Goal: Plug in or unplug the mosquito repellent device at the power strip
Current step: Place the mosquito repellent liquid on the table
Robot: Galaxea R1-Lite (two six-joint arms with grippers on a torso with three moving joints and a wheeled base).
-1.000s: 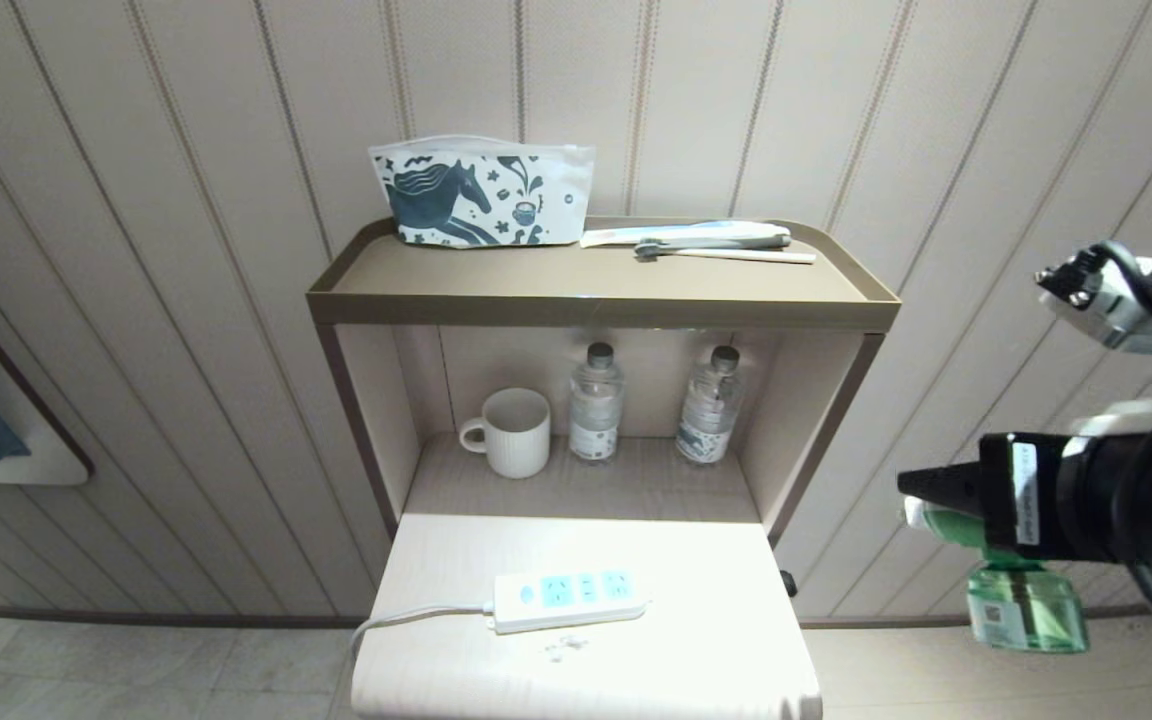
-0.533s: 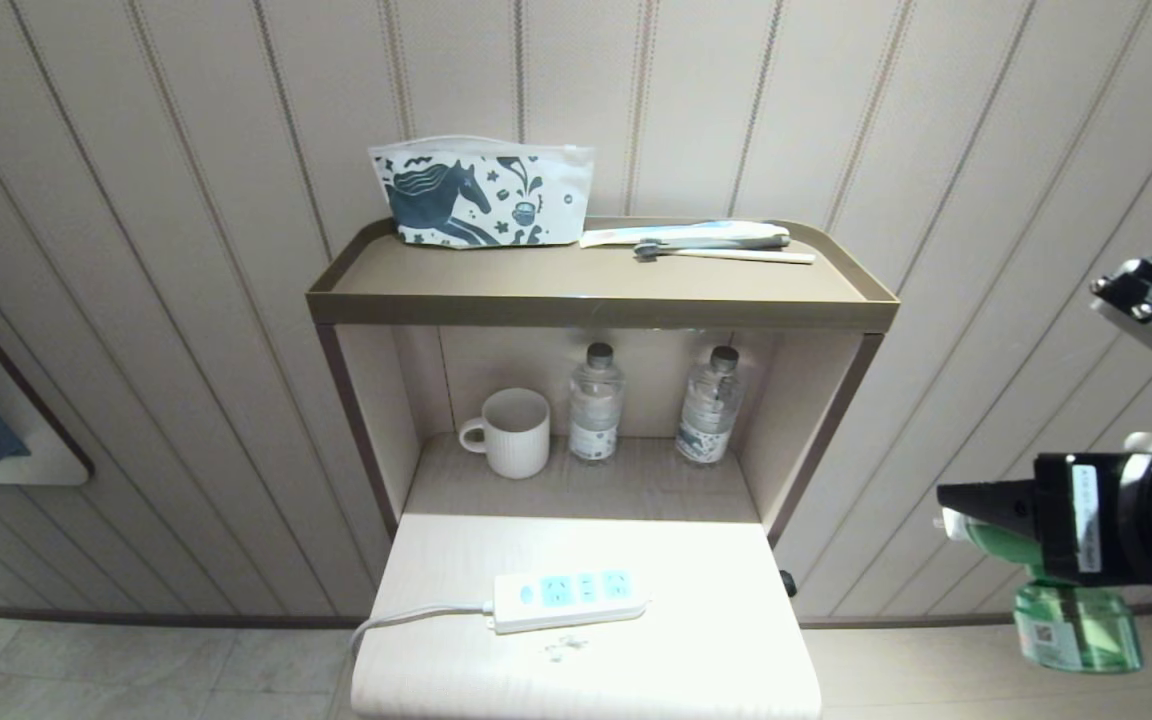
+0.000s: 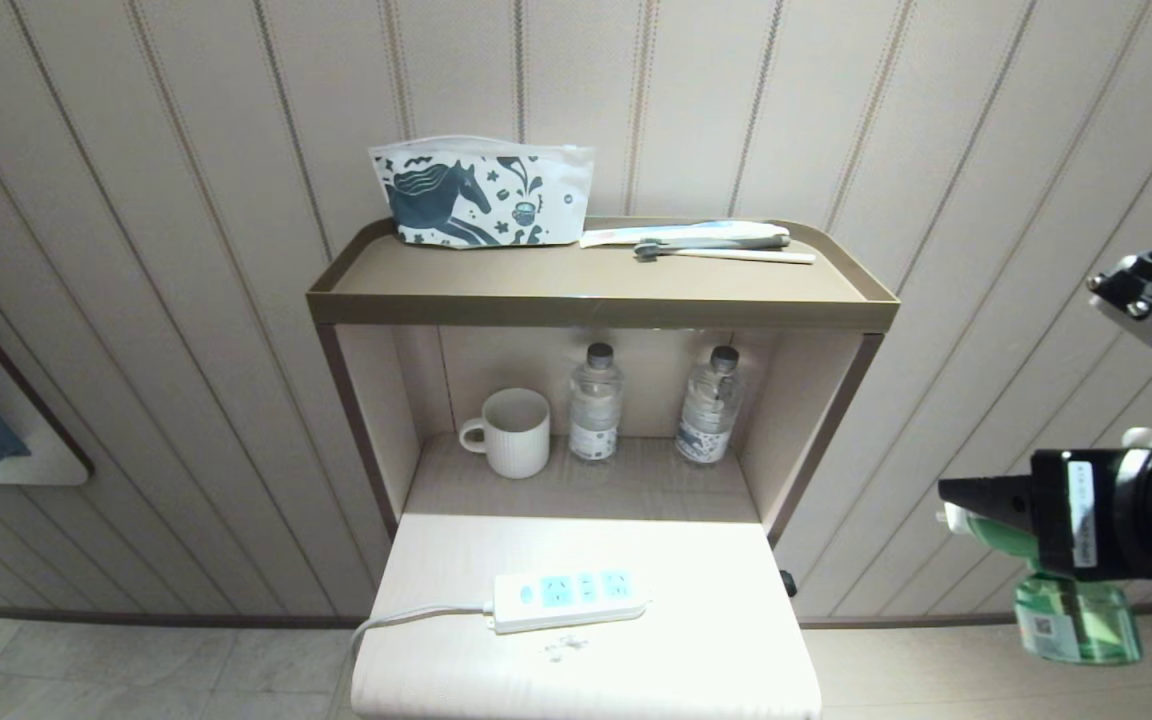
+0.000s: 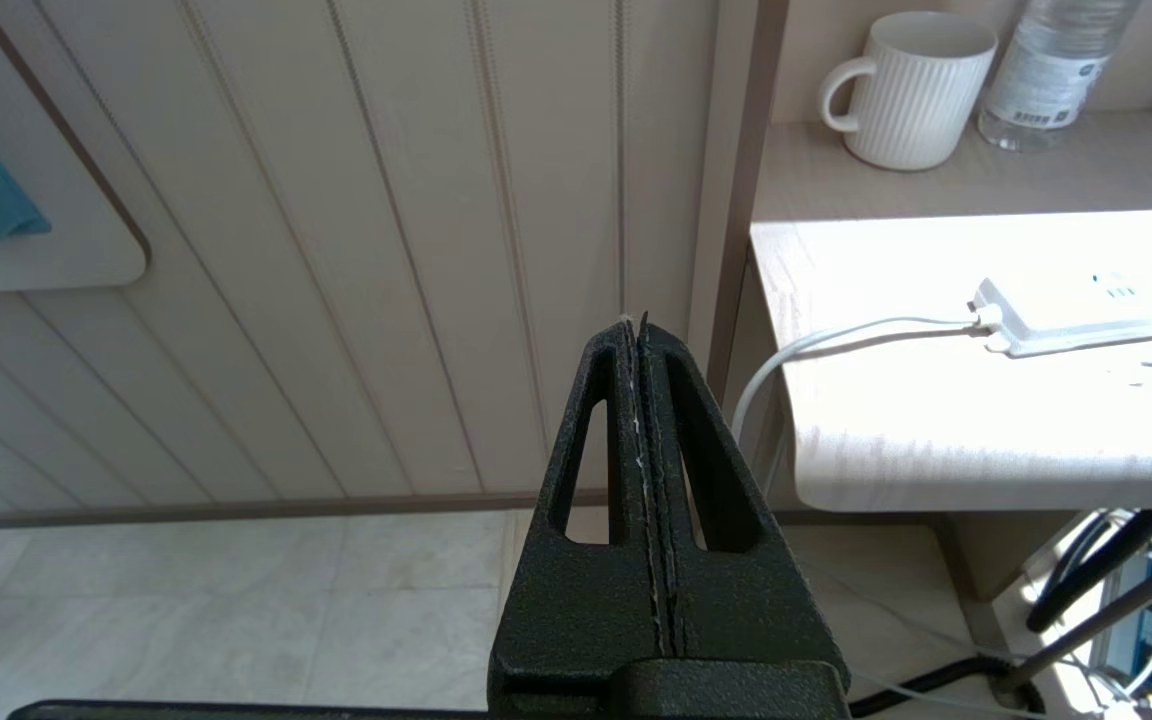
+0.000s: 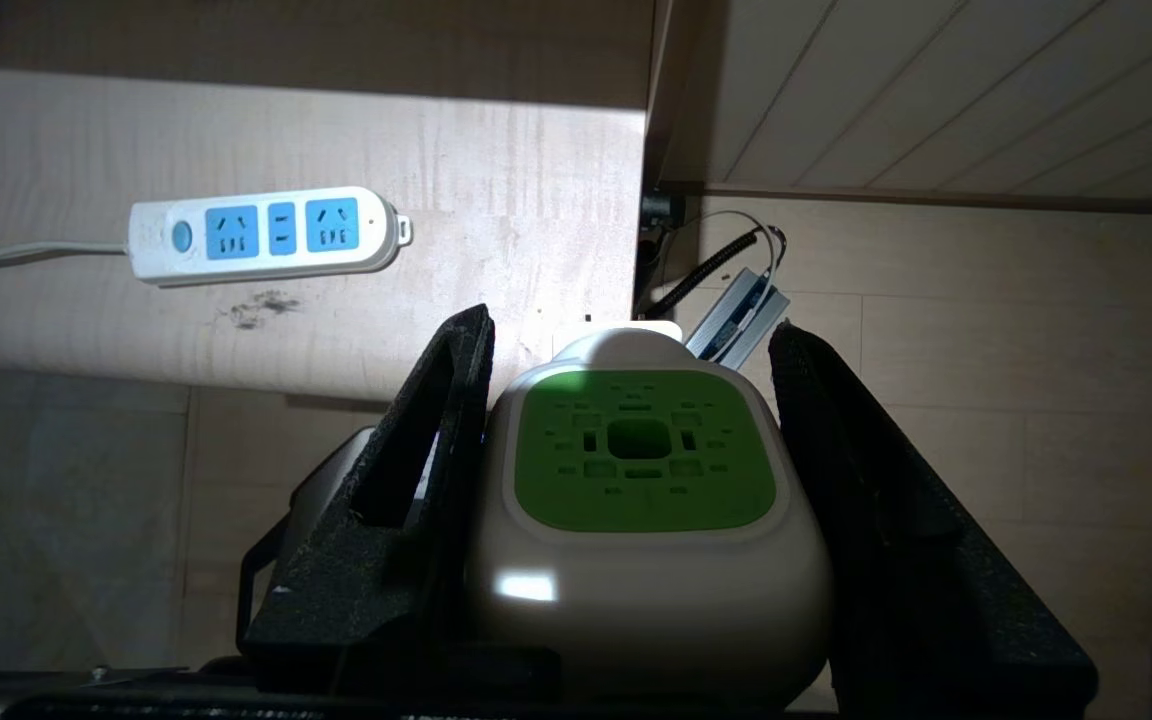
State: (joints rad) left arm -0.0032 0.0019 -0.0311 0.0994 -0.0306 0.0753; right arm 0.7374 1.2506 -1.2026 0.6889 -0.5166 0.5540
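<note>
Right gripper [image 3: 966, 505] at right frame edge, clamped on white-headed green mosquito repellent device [image 5: 644, 500]. White power strip [image 3: 568, 599] on pale wooden desk [image 3: 696, 640], sockets vacant. Left gripper [image 4: 639, 345] closed, empty.

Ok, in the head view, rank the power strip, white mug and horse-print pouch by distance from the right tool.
From the right tool, holding the mosquito repellent device:
1. Power strip, on the front tabletop.
2. White mug, in the open shelf behind.
3. Horse-print pouch, on the top tray, against the wall.
</note>
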